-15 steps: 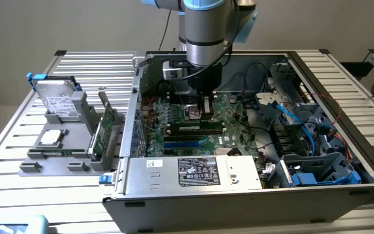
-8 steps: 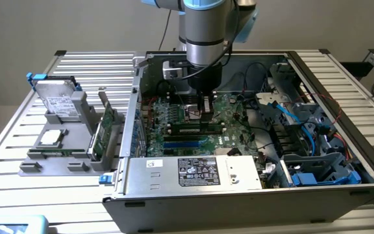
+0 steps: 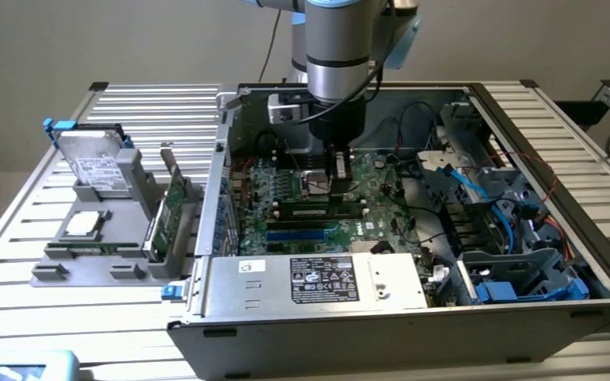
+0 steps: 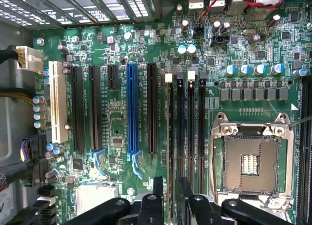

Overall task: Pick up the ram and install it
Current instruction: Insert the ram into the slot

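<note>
Slatted grey metal forms the surface (image 3: 29,238), on which an open computer case (image 3: 316,333) is laid on its side before a plain pale wall. Inside the case, the motherboard (image 4: 117,118) is exposed, and the arm is lowered onto it from above.

The ram (image 3: 321,211) is found standing on its edge in one of the long memory slots, just beside the empty processor socket (image 4: 251,161) and near the blue slot (image 4: 131,108). In the exterior view it is seen as a long, narrow, thin green stick with a row of dark chips along its face. In the wrist view it is seen edge-on as a slim line running down its slot, with a white clip at the far end.

The pincer (image 3: 337,189) is held directly over the stick. Its black fingers (image 4: 158,196) are parted narrowly, one on either side of the stick's top edge, and a slight gap is visible between them and the stick, so nothing is gripped.

On the exterior view's left, outside the case, a grey holder (image 3: 83,270) is placed, with a hard drive (image 3: 93,163) and an upright green card (image 3: 169,208) kept in it.
</note>
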`<state>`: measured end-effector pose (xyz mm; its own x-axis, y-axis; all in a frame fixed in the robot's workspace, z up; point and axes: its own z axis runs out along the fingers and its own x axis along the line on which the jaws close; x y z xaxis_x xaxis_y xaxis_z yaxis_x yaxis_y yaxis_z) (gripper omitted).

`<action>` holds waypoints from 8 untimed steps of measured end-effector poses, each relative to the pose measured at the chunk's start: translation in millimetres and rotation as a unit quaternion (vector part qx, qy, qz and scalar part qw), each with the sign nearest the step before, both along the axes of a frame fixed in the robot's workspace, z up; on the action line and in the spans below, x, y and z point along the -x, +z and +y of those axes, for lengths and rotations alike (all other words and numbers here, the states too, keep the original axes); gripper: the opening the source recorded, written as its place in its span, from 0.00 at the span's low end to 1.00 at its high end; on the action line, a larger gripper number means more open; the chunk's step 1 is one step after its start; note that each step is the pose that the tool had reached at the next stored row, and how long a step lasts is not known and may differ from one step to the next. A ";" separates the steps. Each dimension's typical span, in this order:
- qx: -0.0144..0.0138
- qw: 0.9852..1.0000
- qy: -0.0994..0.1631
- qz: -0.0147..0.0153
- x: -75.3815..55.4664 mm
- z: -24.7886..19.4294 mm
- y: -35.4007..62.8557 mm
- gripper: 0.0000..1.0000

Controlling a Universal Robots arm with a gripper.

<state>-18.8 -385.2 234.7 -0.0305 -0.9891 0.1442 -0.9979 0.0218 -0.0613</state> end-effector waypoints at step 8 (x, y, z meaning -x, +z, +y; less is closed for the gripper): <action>0.001 1.000 0.000 0.005 -7.0 -0.1 1.7 0.27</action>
